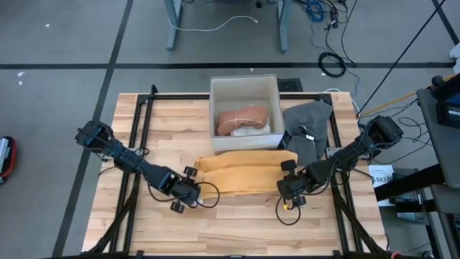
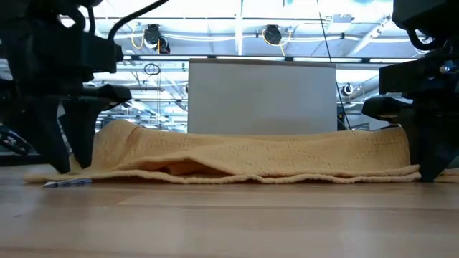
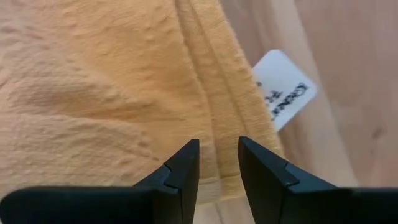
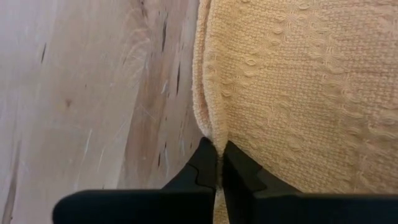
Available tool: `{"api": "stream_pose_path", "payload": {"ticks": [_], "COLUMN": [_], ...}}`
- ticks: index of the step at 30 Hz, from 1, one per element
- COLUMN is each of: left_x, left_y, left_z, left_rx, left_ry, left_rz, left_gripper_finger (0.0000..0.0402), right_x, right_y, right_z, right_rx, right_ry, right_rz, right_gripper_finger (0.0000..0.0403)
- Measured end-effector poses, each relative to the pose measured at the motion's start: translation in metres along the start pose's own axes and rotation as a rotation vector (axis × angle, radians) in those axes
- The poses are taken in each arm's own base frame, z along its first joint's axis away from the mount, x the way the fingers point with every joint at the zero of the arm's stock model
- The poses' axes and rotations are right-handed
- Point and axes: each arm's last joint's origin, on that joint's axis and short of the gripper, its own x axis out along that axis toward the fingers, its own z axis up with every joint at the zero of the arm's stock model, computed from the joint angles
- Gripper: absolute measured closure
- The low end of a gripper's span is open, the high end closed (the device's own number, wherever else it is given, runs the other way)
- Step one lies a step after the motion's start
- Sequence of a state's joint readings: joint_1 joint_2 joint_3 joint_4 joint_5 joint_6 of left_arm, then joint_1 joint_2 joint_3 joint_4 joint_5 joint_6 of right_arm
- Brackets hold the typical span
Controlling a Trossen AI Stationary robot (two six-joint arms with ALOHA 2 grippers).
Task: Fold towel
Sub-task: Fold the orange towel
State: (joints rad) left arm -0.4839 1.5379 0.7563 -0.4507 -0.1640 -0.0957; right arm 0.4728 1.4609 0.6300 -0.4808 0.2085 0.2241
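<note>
From above, the yellow towel (image 1: 244,173) lay folded mid-table, in front of a white box (image 1: 244,93) — left gripper (image 1: 192,188) at one end, right gripper (image 1: 293,184) at the other. At table height it sagged flat between both. Left wrist: fingers (image 3: 186,168) narrowly parted over the hem, beside a white label (image 3: 283,96). Right wrist: fingers (image 4: 205,165) pinched the towel's edge.

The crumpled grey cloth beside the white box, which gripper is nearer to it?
Right. The right gripper pinches the yellow towel's edge just below the crumpled grey cloth; the left gripper is at the towel's far end.
</note>
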Motion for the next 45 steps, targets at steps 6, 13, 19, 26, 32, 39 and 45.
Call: {"api": "stream_pose_path", "payload": {"ticks": [6, 13, 19, 26, 32, 39, 45], "left_x": [0.002, 0.012, 0.013, 0.011, 0.006, 0.006, 0.007], "left_y": [0.002, 0.013, 0.019, 0.019, 0.023, 0.026, 0.029], "left_z": [-0.001, -0.002, -0.002, -0.004, -0.002, -0.001, -0.001], "left_rx": [-0.004, -0.041, -0.057, -0.026, -0.03, -0.035, -0.057], "left_ry": [0.016, 0.056, 0.064, 0.096, 0.131, 0.134, 0.134], "left_rz": [0.022, 0.079, 0.085, 0.086, 0.087, 0.048, -0.009], "left_gripper_finger": [0.0284, 0.0284, 0.0299, 0.0344, 0.0354, 0.0355, 0.0355], "right_x": [0.0, 0.0, 0.0, 0.0, 0.0, 0.0, 0.0], "right_y": [0.0, 0.0, 0.0, 0.0, 0.0, 0.0, 0.0], "right_z": [0.0, 0.001, 0.001, 0.001, 0.001, 0.001, 0.001], "right_rx": [0.001, 0.002, 0.006, 0.004, 0.004, 0.004, 0.004], "right_ry": [-0.004, -0.009, -0.013, -0.013, -0.014, -0.014, -0.015], "right_rz": [0.001, 0.002, 0.001, 0.002, 0.002, 0.003, 0.004], "right_gripper_finger": [0.0401, 0.0401, 0.0401, 0.0401, 0.0401, 0.0401, 0.0401]}}
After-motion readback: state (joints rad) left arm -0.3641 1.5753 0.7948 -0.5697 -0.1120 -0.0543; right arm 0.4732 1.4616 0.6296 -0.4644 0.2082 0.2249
